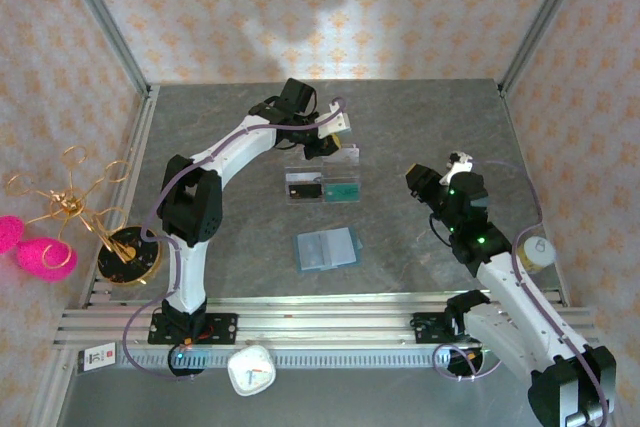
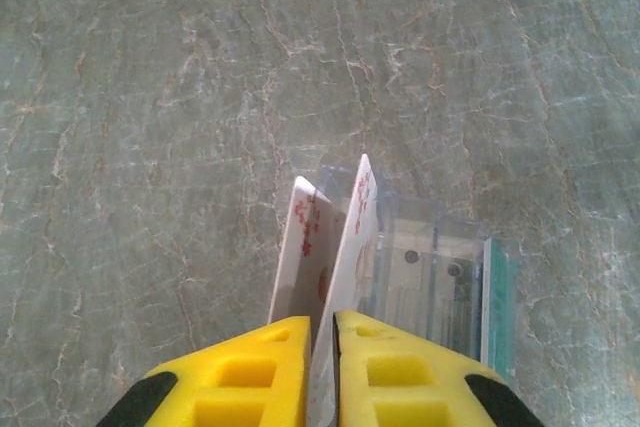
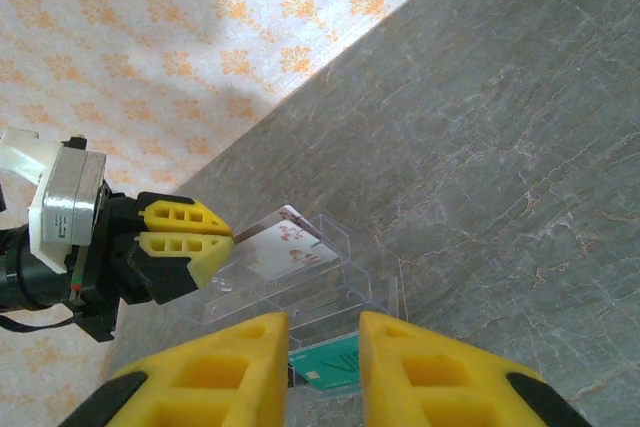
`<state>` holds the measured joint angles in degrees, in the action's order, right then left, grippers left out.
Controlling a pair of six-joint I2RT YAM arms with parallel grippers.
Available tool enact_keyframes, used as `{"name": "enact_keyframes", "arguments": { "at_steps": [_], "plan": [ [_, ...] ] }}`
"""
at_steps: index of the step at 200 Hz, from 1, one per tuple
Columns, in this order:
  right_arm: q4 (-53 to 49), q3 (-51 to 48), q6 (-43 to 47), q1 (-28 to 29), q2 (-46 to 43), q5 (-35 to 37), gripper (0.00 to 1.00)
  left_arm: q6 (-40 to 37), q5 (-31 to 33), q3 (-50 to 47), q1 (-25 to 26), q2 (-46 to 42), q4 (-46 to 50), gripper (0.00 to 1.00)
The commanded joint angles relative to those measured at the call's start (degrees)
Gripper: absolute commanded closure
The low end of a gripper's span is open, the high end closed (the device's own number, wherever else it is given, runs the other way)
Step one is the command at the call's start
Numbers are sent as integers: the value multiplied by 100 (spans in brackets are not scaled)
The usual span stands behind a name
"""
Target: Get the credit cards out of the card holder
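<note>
Our right gripper [image 3: 325,357] hangs slightly open and empty, right of the clear tray [image 1: 322,169]. At its far side, our left gripper [image 2: 322,322] has let go of a pale credit card [image 2: 355,237]. We see the card holder [image 1: 327,247] lying open nearer.

**Tray Behind the Card Holder**

The card holder [image 1: 327,248] lies mid-tabletop [image 1: 430,127]; behind it sits a tray [image 1: 318,165] (left card [image 1: 303,189] beside right card [image 1: 342,189] inside). The left fingers [image 2: 250,372] are opening around a third card [image 2: 354,237] in the tray's far side.

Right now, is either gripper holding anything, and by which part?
Left gripper holds nothing, having just let go of a white card in the tray; right gripper holds nothing.
</note>
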<state>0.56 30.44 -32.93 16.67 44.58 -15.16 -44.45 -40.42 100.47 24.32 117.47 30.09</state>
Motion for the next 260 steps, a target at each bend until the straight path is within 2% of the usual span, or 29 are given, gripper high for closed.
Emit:
{"name": "enact_keyframes", "arguments": {
  "at_steps": [1,14,29,50,61,79,109,122,136,163,191,208,228,260],
  "plan": [
    [217,45,54,-32,-18,-116,73,237,64,-48,-31,-196,-331,84],
    [244,48,74,-33,11,-232,68,400,-18,-88,-39,-306,-500,84],
    [380,38,256,-37,159,-745,61,737,-318,-116,-66,-498,-786,82],
    [438,-13,396,140,480,-1179,59,1512,-753,-397,-81,-1053,-1591,80],
    [432,-61,488,441,595,-1069,58,2125,-947,-822,-68,-1441,-2374,77],
    [305,-97,684,1052,782,-722,56,3558,-1094,-1866,-39,-2162,-4061,72],
    [176,-86,931,2212,1246,-206,55,5898,-566,-4110,170,-3386,-6916,66],
    [106,-33,1049,2725,1481,155,54,6561,-264,-4919,342,-3832,-7515,65],
    [82,34,1163,3236,1771,530,54,6920,96,-5618,582,-4266,-7561,66],
    [1,310,1411,4059,2529,1206,55,7224,1299,-6728,1088,-5244,-6695,70],
    [19,679,1579,4662,3348,1720,57,8131,2464,-7842,1137,-6565,-6067,71],
    [41,911,1644,4861,3762,1897,58,8407,3035,-8079,1141,-7335,-5282,69],
    [52,1167,1731,4967,4157,2052,58,8607,3434,-8178,1141,-7902,-4632,69],
    [-184,1537,1754,5065,4790,2261,58,8701,3490,-8328,1144,-8160,-4408,69]
  ]
}}
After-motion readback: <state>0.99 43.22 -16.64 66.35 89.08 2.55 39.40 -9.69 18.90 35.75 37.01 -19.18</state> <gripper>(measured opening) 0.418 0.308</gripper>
